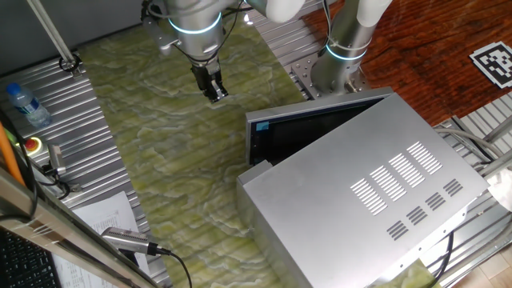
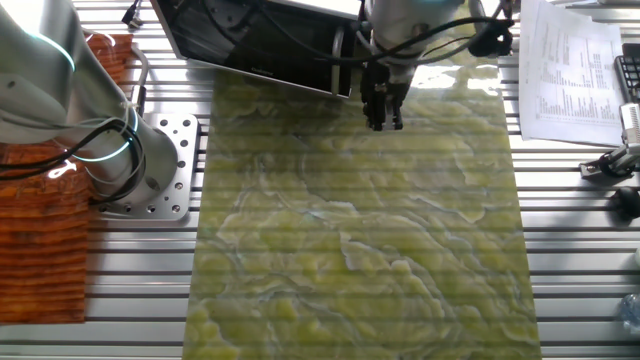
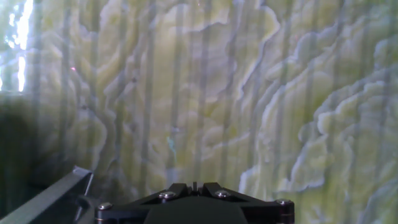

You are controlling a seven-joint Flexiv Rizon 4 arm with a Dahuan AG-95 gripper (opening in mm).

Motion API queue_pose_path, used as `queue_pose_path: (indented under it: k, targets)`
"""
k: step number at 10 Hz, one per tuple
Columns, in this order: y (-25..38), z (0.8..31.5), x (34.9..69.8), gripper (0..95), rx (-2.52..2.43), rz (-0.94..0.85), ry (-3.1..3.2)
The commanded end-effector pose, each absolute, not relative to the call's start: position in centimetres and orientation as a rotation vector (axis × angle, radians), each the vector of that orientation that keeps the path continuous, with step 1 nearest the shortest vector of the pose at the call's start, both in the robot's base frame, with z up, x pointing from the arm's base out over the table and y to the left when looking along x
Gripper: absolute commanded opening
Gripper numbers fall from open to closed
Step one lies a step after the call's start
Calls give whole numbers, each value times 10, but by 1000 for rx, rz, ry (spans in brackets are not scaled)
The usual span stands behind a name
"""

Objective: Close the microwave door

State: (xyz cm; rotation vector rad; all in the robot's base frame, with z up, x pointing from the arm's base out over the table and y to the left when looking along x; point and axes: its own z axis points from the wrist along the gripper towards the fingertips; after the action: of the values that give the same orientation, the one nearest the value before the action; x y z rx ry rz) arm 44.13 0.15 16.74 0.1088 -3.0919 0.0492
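Observation:
The microwave (image 1: 376, 188) is a big silver box with vent slots on top, at the right of one fixed view. The microwave door (image 1: 316, 128) is dark glass in a thin silver frame with a blue sticker at its left corner, and it stands ajar at an angle to the casing. The door also shows at the top of the other fixed view (image 2: 260, 45). My gripper (image 1: 214, 94) hangs over the green mat, shut and empty, a little out from the door's free edge (image 2: 385, 122). In the hand view its fingertips (image 3: 194, 185) are together at the bottom edge.
A green marbled mat (image 1: 176, 160) covers the table. A second arm's base (image 1: 344, 52) stands behind the microwave. A water bottle (image 1: 22, 104), a red button (image 1: 34, 145) and papers (image 1: 104, 216) lie at the left. A grey slanted edge (image 3: 59, 196) shows in the hand view's lower left.

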Motion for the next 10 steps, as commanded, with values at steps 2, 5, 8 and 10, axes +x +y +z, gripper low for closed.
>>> queue_pose_path:
  k: [2, 5, 8, 10]
  targets:
    - [9, 170, 438, 0, 76, 4, -3070]
    - [32, 174, 421, 0, 32, -49, -3049]
    - [44, 178, 405, 0, -6, -103, -3030]
    - [44, 178, 399, 0, -29, -187, -3023]
